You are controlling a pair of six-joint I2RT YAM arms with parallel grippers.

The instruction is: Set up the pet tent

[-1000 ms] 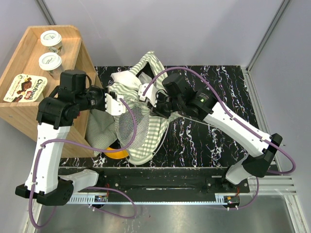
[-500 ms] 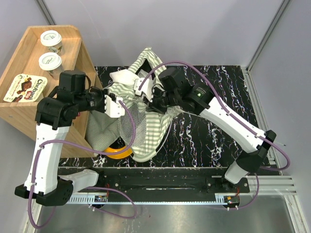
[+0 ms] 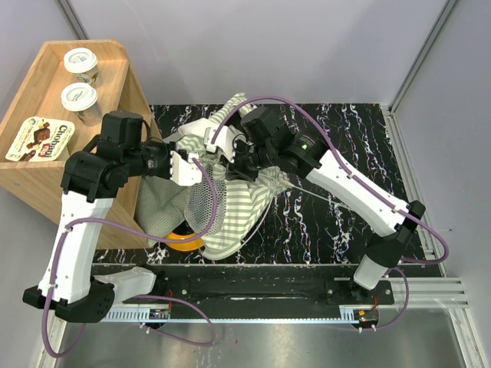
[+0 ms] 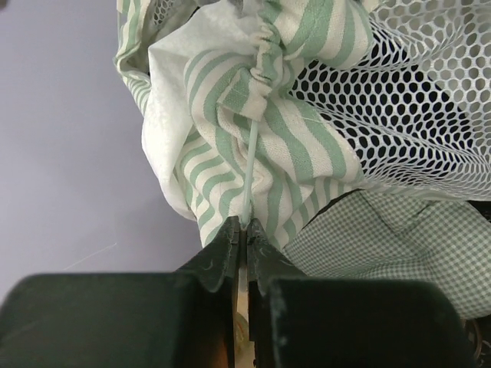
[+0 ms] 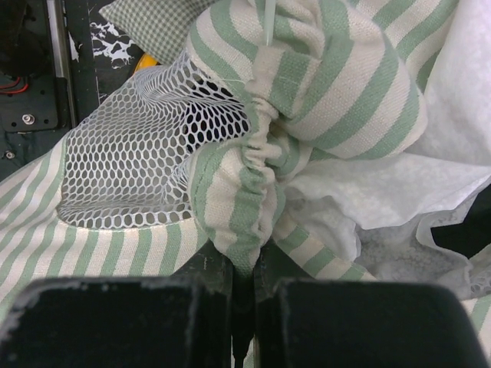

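The pet tent (image 3: 234,211) lies crumpled mid-table, green-and-white striped, with its white mesh window (image 3: 202,197) facing up. My left gripper (image 3: 186,164) is shut on a thin white pole (image 4: 248,176) that runs into a gathered striped sleeve (image 4: 265,57). My right gripper (image 3: 232,162) is shut on the bunched striped sleeve (image 5: 245,222), close to the left gripper. The pole tip (image 5: 268,21) pokes out above the bunch. The mesh shows in the left wrist view (image 4: 406,100) and the right wrist view (image 5: 130,161). White lace curtain (image 5: 430,184) hangs at the right.
A small-checked green cushion (image 3: 159,201) lies under the tent's left side, also in the left wrist view (image 4: 391,241). An orange object (image 3: 184,242) peeks out below it. A wooden shelf (image 3: 115,69) at the left holds two cups (image 3: 80,63) and a Chobani pack (image 3: 40,139).
My right gripper has moved left and back toward the left gripper, bunching the striped sleeve along the pole. The tent fabric has shifted left with it.
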